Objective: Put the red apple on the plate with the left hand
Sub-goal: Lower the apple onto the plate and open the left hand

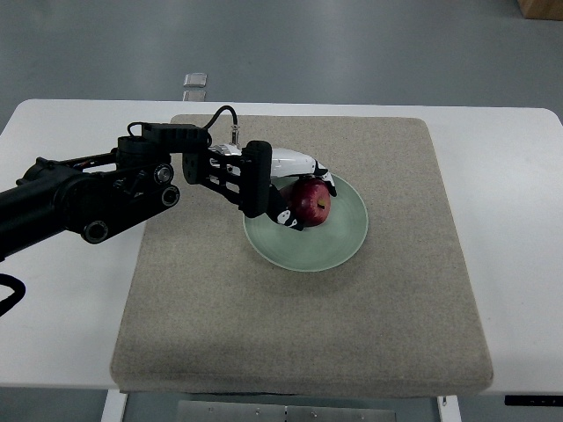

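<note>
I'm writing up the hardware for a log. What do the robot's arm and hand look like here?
Only the left arm shows. It is matte black, built of blocky segments with round silver-ringed joint caps. A black cable loops above the wrist into a small metal connector. The left hand has a white glossy back, black linkage-like fingers and white patches near the tips.

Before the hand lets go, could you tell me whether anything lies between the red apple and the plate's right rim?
In the top view, nothing does: right of the red apple, held by the left hand, only bare green plate surface shows.

No text, label, brand, number or sign can be read anywhere in this view; all surfaces appear unmarked.
</note>
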### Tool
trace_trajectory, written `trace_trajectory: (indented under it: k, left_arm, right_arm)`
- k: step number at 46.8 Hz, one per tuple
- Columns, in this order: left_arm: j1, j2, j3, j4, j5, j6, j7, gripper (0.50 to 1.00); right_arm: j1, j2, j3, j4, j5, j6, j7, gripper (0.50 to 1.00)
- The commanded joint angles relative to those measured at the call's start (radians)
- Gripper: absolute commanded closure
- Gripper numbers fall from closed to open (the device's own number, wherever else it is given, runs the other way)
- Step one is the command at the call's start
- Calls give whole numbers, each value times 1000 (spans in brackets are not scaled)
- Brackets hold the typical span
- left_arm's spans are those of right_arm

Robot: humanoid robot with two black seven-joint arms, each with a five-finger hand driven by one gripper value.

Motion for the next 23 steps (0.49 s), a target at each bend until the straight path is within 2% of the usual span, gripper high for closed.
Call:
trace_trajectory:
  k: [1,11,23]
  left_arm:
    - [0,1,0,2,-2,0,0,716]
    - [1,0,0,2,-3,2,0,660]
    - [6,0,0,8,-5,2,0,637]
  right_arm:
    - [0,0,0,-1,0,0,0,536]
    - [0,0,1,-1,0,0,0,536]
    - [0,0,1,1,0,0,0,536]
